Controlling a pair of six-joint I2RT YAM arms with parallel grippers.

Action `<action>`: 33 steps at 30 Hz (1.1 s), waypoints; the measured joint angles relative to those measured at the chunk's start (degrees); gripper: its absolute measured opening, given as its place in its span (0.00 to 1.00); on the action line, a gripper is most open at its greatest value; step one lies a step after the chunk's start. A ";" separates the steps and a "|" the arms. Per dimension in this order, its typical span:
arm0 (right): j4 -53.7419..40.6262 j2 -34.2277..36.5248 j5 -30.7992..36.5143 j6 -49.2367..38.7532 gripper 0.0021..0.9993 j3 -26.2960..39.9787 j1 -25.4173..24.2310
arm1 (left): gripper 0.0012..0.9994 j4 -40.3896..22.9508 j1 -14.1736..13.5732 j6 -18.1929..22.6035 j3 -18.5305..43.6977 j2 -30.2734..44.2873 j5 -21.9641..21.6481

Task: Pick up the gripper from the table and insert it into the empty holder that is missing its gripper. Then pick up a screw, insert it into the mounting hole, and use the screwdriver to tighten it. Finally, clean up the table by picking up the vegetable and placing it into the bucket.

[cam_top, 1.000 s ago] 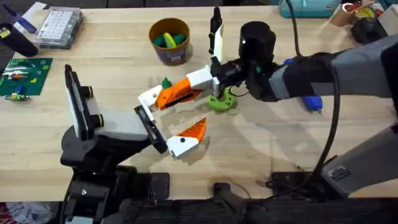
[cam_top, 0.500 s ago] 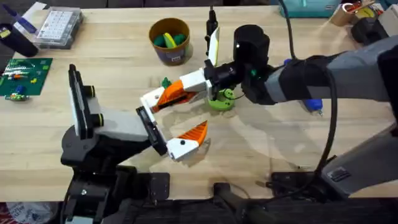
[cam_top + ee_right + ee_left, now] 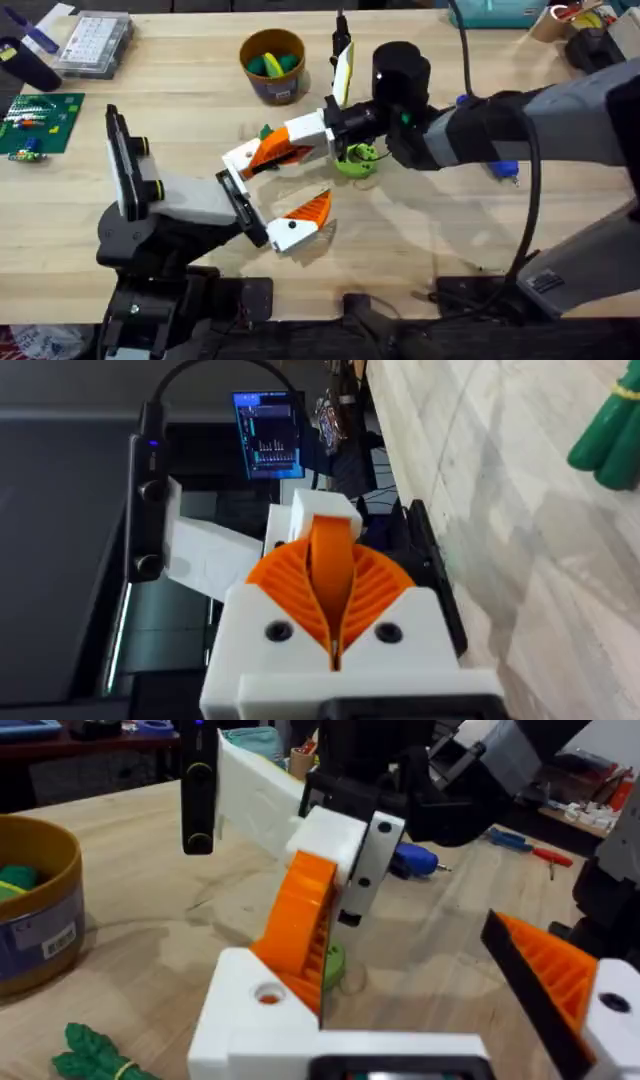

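Mid-task, by the look of it: the right hand [image 3: 262, 157] is clamped shut on an orange gripper finger, at the left hand's [image 3: 278, 195] holder that lacks one — one vegetable [image 3: 266, 133] lies on the table [image 3: 180, 120], not yet in the bucket [image 3: 272, 62].

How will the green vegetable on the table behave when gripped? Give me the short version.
The green vegetable looks like a small banded bundle of stalks, so probably light. Its rounded stalks may roll or slip between pads. It lies flat on the table, so tipping seems unlikely.
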 joint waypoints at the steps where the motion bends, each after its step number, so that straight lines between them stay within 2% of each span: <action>1: 0.00 0.00 0.00 -0.02 0.01 0.00 0.00 | 0.99 0.00 0.00 -0.04 0.00 0.00 0.00; 12: 0.00 0.00 0.57 -0.22 0.01 0.00 0.04 | 0.99 0.00 0.00 -0.08 0.00 0.00 0.06; 13: 0.00 0.00 0.66 -0.24 0.03 0.00 0.04 | 0.99 0.00 0.00 -0.08 0.00 0.00 0.04; 16: -0.83 0.02 1.71 -0.48 0.28 -0.03 0.25 | 0.99 0.07 0.00 0.33 0.00 0.00 -0.05; 17: -1.14 0.02 2.14 -0.79 0.39 -0.11 0.39 | 0.99 0.11 0.00 0.60 0.00 0.00 -0.09; 22: -1.20 0.07 2.75 -1.07 0.62 -0.33 0.63 | 0.99 0.15 0.00 1.34 0.00 0.00 -0.29; 23: -0.46 0.07 3.32 -1.07 0.72 -0.33 0.83 | 0.99 -0.02 -0.16 1.51 0.04 0.00 1.29; 25: 0.16 0.07 3.49 -0.92 0.83 -0.33 1.12 | 0.99 -0.11 -0.55 1.67 0.04 0.00 2.16; 26: 0.91 0.07 3.41 -0.96 0.95 -0.33 1.16 | 0.99 -0.18 -0.55 1.67 0.04 0.00 2.45; 28: 1.95 0.07 3.35 -1.10 0.99 -0.33 1.22 | 0.99 -0.22 -0.55 1.67 0.04 0.00 2.95; 33: 1.99 0.07 2.29 -1.00 0.99 -0.33 0.61 | 0.99 -0.26 -0.55 1.69 0.04 0.00 3.54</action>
